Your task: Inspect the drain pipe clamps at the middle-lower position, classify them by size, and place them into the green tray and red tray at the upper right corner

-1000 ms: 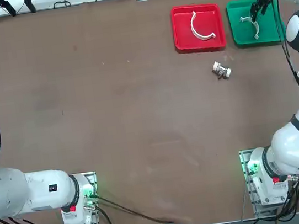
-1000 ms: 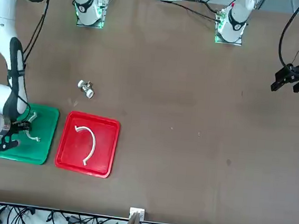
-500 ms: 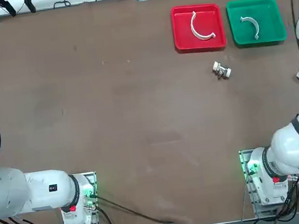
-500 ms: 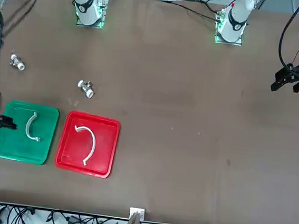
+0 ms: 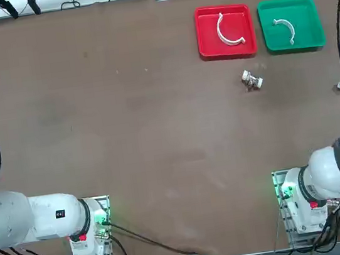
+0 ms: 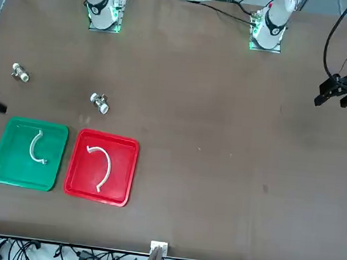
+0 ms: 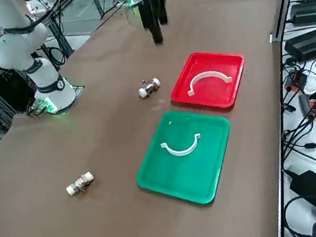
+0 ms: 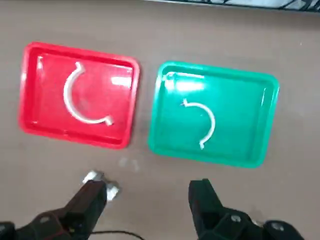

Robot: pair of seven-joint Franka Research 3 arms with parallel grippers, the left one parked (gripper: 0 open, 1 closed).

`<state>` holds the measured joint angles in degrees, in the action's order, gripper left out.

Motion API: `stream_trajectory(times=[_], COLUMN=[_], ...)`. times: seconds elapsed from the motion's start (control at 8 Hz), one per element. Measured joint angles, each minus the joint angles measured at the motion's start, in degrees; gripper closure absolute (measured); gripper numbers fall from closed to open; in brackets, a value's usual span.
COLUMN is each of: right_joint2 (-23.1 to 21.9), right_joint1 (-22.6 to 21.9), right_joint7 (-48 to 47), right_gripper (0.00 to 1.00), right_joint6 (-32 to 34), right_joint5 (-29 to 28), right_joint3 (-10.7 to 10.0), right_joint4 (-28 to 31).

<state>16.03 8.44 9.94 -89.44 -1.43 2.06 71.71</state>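
Fingers wide apart, with nothing between them: that is how my right gripper [image 8: 151, 186] is now. I am up high over the right side of the table [image 5: 156, 117], and I touch no tray and no clamp.

The big clamp [image 5: 225, 32] lies flat in the red tray [image 5: 208, 49]. It is white and thin, and it curves like a letter C. One end points away from my base, and the other points toward the green tray [image 5: 310, 41]. The small clamp [image 5: 290, 29] lies flat in the green tray. It is white too, and its round side faces away from the red tray.

The two trays sit side by side at the far right part of the table, near each other but not touching. The green one is on the right.

Two lumpy bits are out on the table, nearer to my base than the trays. One bit [image 7: 149, 88] is just beside the red tray. The other bit [image 7: 80, 184] is farther right.
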Motion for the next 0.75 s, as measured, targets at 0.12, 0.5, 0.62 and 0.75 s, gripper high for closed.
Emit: stream_trajectory(times=[0.12,0.5,0.62,0.75], right_joint2=[-3.37,-14.81,-17.82,-19.51], right_joint1=[-2.13,-9.42,-10.24,-10.35], right_joint7=[-2.8,-5.6,-5.61,-5.61], right_gripper=[0.0,0.0,0.0,0.0], right_joint6=[0.28,-0.08,-0.07,-0.03], right_joint5=[0.04,0.11,0.11,0.11], right_joint3=[-0.53,-4.88,-5.32,-5.36], right_joint4=[3.36,16.89,19.77,21.01])
